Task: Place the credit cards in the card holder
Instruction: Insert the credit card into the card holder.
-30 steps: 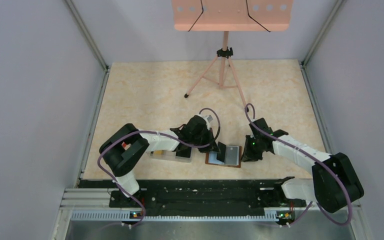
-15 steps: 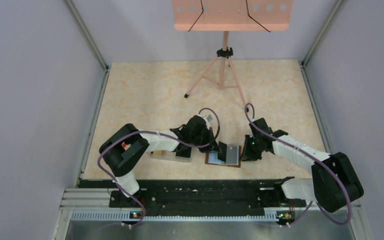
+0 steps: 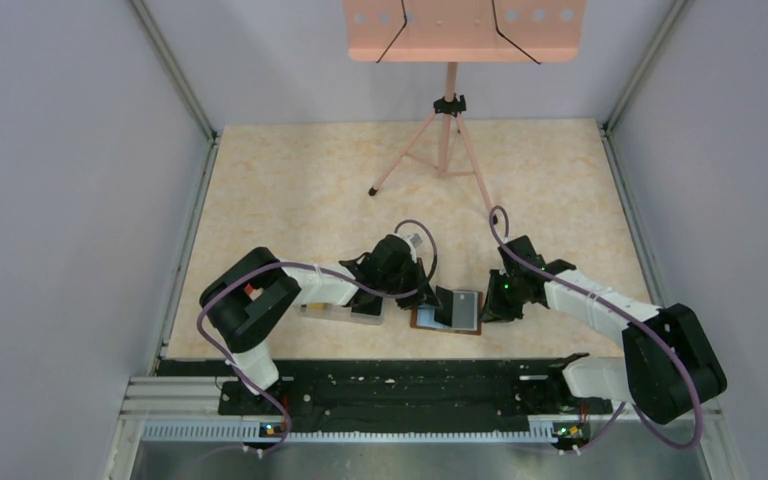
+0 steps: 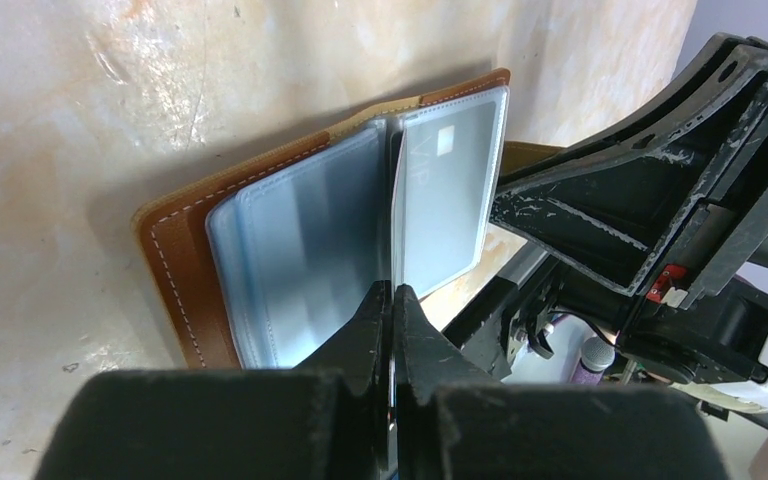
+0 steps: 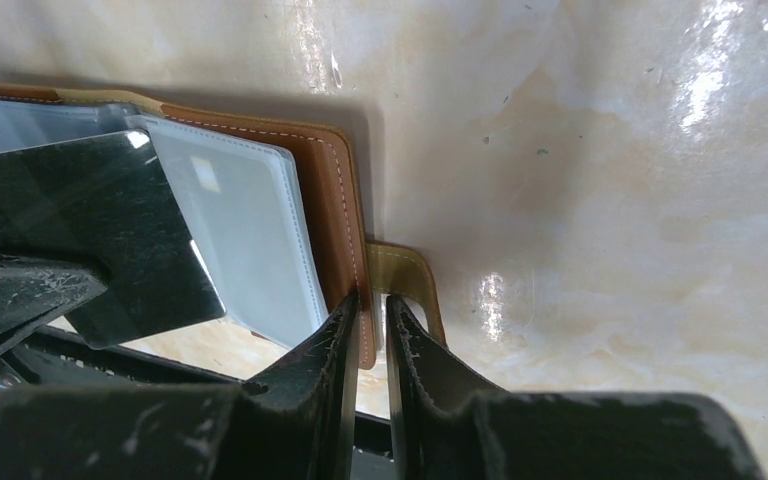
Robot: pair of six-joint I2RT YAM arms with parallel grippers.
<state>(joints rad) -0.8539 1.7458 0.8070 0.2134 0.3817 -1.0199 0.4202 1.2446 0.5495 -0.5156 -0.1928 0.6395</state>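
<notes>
Now we hold a thin black credit card (image 5: 110,235) clamped in our left claw (image 4: 392,295), edge-on over the open brown leather card holder (image 4: 175,250) on the surface (image 5: 610,150). Our right claw (image 5: 372,305) pinches its edge. Next, we judge, it must slide into a clear sleeve (image 4: 300,250).

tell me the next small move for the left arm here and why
Probably ease the left gripper forward to slide its black card into a clear sleeve. The card is pinched edge-on with its front edge at the fold of the open card holder, and the right gripper clamps the holder's leather edge, bracing it.
</notes>
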